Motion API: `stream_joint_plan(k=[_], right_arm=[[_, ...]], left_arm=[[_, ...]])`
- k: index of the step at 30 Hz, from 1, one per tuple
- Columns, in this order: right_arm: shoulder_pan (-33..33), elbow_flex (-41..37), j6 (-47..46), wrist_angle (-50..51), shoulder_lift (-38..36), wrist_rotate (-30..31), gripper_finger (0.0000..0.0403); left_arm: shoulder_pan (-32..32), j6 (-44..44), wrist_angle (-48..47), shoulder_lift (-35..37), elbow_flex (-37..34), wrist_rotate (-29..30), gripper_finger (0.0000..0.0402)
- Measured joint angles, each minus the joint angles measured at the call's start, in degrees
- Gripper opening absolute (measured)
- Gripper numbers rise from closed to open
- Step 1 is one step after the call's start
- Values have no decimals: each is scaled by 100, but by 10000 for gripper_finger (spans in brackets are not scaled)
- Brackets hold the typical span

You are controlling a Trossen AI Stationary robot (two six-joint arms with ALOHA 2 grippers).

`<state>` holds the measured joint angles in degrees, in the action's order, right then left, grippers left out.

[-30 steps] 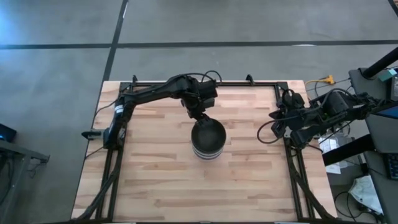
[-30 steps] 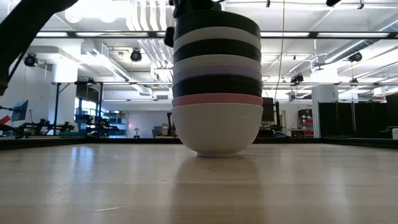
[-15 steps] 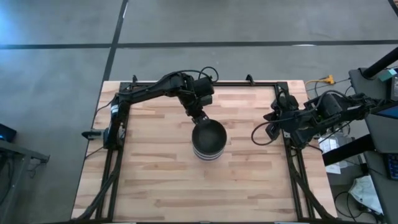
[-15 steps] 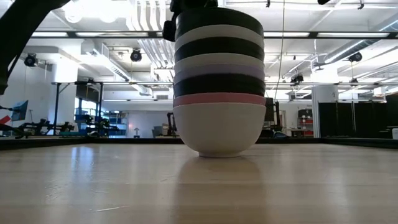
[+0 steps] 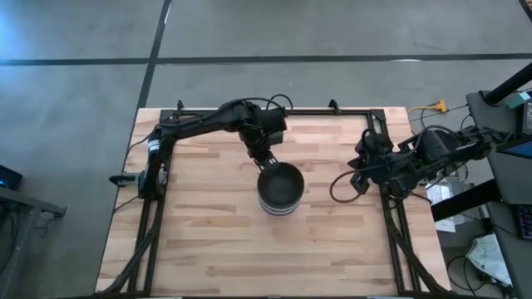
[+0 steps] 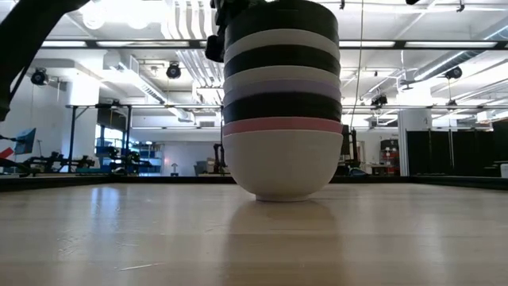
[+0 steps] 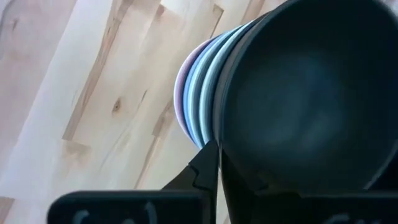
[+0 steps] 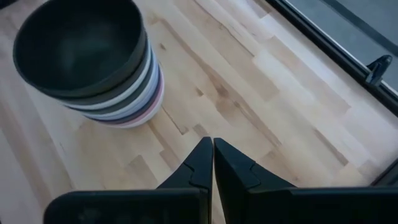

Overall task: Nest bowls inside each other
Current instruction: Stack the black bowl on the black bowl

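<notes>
The bowls stand nested in one stack (image 5: 279, 187) at the table's middle, its white bottom bowl (image 6: 282, 163) resting on the wood. Above that come pink, black, lavender, white, black and white rims, and a black bowl (image 7: 311, 81) lies on top. My left gripper (image 5: 265, 159) is shut at the stack's far-left side, its tip (image 7: 214, 155) next to the top bowl's rim. My right gripper (image 5: 356, 181) is shut and hovers over the table's right part, pointing at the stack (image 8: 81, 53) from a distance. My left gripper has its shut fingertips (image 7: 209, 163) right against the outer wall of the top black bowl (image 7: 231, 140), just under the rim on the stack's far-left side. They slant down from the far side. I cannot tell whether they touch the bowl.
Black frame rails (image 5: 274, 110) run along the table's far edge, and more rails (image 5: 391, 224) along its right side. Bare wood (image 5: 208, 241) lies all around the stack. Cables and equipment (image 5: 465, 158) sit beyond the right edge.
My left gripper has shut and drawn back a little from over the top bowl to the stack's far-left rim. The stack has slid slightly toward the table's near edge. My right gripper has moved toward the table's left, closer to the stack, staying shut.
</notes>
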<state>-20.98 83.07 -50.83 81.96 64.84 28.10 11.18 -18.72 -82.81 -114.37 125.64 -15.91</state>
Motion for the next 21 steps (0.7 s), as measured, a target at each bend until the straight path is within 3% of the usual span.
stream_joint_plan(k=[13, 16, 21], right_arm=[[-92, -12, 109, -316, 14, 45, 9], [-159, -205, 601, -992, 0, 53, 9], [-399, -1147, 1406, -3096, -134, -2, 9]], left_arm=[[-31, 56, 31, 357, 33, 169, 1], [-180, 155, 29, 524, 33, 203, 1], [-547, 664, 272, 913, -209, 421, 1]])
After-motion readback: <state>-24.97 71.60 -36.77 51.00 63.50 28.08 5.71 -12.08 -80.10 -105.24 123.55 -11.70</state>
